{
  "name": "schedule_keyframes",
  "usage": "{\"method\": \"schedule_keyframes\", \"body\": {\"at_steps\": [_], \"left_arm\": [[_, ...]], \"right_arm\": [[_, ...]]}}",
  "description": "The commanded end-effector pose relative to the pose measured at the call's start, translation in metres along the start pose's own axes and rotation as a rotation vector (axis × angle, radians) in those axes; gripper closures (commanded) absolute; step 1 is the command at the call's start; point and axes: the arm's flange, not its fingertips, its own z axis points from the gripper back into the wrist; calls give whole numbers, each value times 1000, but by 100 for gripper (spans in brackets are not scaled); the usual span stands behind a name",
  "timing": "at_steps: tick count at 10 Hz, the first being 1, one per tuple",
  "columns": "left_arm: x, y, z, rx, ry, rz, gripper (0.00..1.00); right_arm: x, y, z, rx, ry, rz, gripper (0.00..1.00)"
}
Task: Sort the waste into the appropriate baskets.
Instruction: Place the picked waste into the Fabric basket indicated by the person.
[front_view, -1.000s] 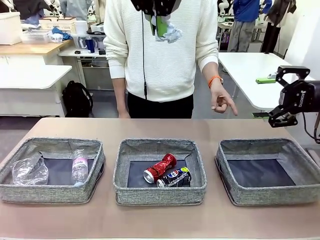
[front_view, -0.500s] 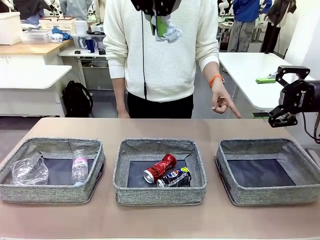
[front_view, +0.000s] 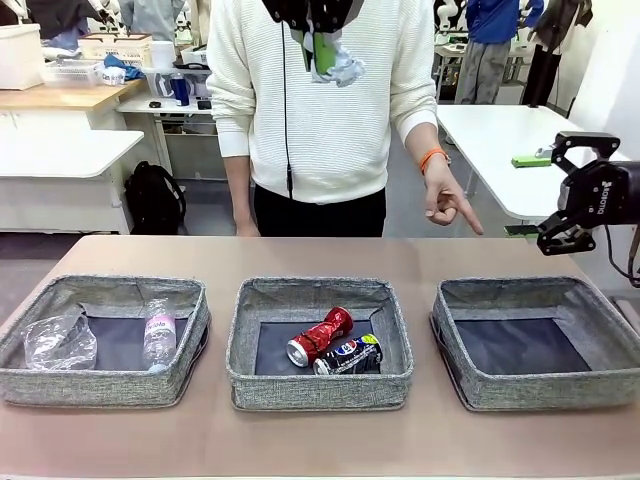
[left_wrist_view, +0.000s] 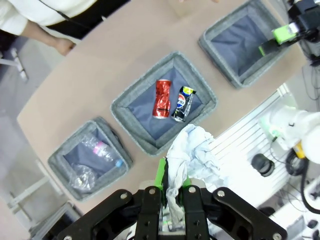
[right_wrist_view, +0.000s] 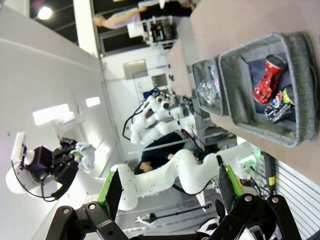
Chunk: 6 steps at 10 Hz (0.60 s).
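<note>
The dark blue can (front_view: 349, 355) in the middle basket (front_view: 320, 385) is showing the Pepsi logo; the right gripper (front_view: 590, 196) is bearing what looks like "ROBOTIQ".

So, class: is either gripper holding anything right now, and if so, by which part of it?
The left gripper is shut on the crumpled white paper ball, pinching its upper end between the fingertips while the bulk hangs below. The right gripper is open and holds nothing.
</note>
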Motion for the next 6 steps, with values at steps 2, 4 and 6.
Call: {"method": "schedule_keyframes", "body": {"at_steps": [2, 4, 6], "left_arm": [[-40, -30, -81, -35, -167, 68, 90], [-37, -56, -157, -154, -302, 114, 90], [9, -94, -216, -281, -329, -47, 90]], "right_arm": [[-25, -7, 94, -91, -90, -3, 0], [-55, -20, 163, -113, -205, 28, 0], [-103, -37, 194, -211, -140, 175, 0]]}}
